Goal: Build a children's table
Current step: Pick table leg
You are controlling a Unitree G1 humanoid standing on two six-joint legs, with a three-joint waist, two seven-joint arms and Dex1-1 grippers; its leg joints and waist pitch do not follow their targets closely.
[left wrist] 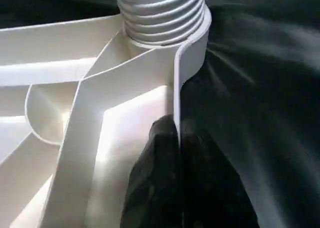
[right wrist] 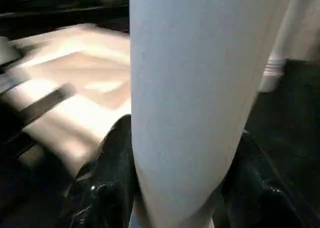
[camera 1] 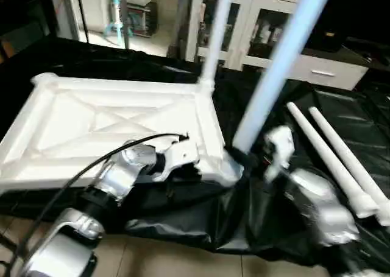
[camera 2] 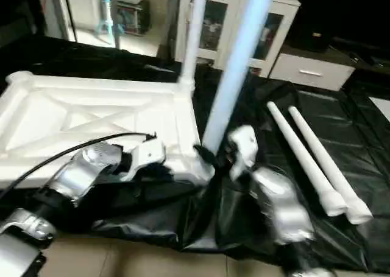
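item: upturned table top (camera 1: 109, 128) on black sheet (camera 1: 341, 119). left end effector (left wrist: 178, 153) pinched on its rim; right end effector (right wrist: 175, 188) clamped around near leg (camera 1: 277, 70) at corner socket (left wrist: 192, 47). risk: tilted leg cross-threads, top slides. two spare legs (camera 1: 335, 158) lie beside.

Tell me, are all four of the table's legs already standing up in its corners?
No. Two legs stand upright at the upturned table top, while the other two legs lie side by side on the black sheet.
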